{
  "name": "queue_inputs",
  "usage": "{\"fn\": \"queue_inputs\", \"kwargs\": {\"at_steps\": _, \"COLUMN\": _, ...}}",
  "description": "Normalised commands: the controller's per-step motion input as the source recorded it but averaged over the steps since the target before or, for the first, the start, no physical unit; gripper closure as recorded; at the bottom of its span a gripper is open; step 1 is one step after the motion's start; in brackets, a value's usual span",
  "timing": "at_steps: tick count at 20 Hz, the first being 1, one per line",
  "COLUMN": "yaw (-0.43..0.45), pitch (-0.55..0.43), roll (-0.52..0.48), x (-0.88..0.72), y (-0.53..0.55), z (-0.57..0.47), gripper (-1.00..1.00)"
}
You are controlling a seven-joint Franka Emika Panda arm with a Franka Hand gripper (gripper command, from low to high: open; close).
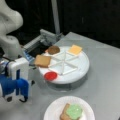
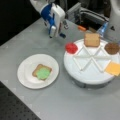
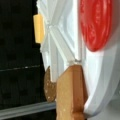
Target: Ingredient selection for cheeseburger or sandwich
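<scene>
Sandwich in progress (image 1: 70,112): one square toast-brown bread slice (image 2: 40,70) lies flat on the white round plate (image 2: 26,75), slightly right of the plate's centre in a front view, with a pale green lettuce blob (image 2: 43,74) covering most of its top. Remaining ingredients sit on the rim of the white divided tray (image 2: 87,75). In that front view, the red tomato disc (image 2: 71,47) lies at the tray's 10 o'clock rim, the second bread slice (image 2: 91,39) flat at 12 o'clock, a round brown patty (image 2: 112,48) at 2 o'clock, and a square orange-yellow cheese slice (image 2: 113,68) at 4 o'clock. All pieces lie flat and apart.
</scene>
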Motion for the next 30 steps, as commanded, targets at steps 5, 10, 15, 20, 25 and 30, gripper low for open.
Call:
{"fn": "queue_inputs", "kwargs": {"at_steps": 5, "yaw": 0.192, "pitch": -0.106, "roll": 0.321, "x": 0.35, "y": -0.21, "z": -0.18, "gripper": -1.0}}
{"fn": "queue_inputs", "kwargs": {"at_steps": 10, "yaw": 0.166, "pitch": -0.115, "roll": 0.318, "x": 0.29, "y": -0.14, "z": -0.18, "gripper": -1.0}}
{"fn": "queue_inputs", "kwargs": {"at_steps": 15, "yaw": 0.115, "pitch": -0.132, "roll": 0.308, "x": 0.25, "y": -0.12, "z": -0.21, "gripper": -1.0}}
{"fn": "queue_inputs", "kwargs": {"at_steps": 20, "yaw": 0.082, "pitch": -0.144, "roll": 0.297, "x": 0.22, "y": -0.19, "z": -0.24, "gripper": -1.0}}
{"fn": "queue_inputs", "kwargs": {"at_steps": 25, "yaw": 0.074, "pitch": -0.159, "roll": 0.294, "x": 0.21, "y": -0.21, "z": -0.25, "gripper": -1.0}}
{"fn": "queue_inputs", "kwargs": {"at_steps": 30, "yaw": 0.077, "pitch": -0.163, "roll": 0.279, "x": 0.22, "y": -0.21, "z": -0.27, "gripper": -1.0}}
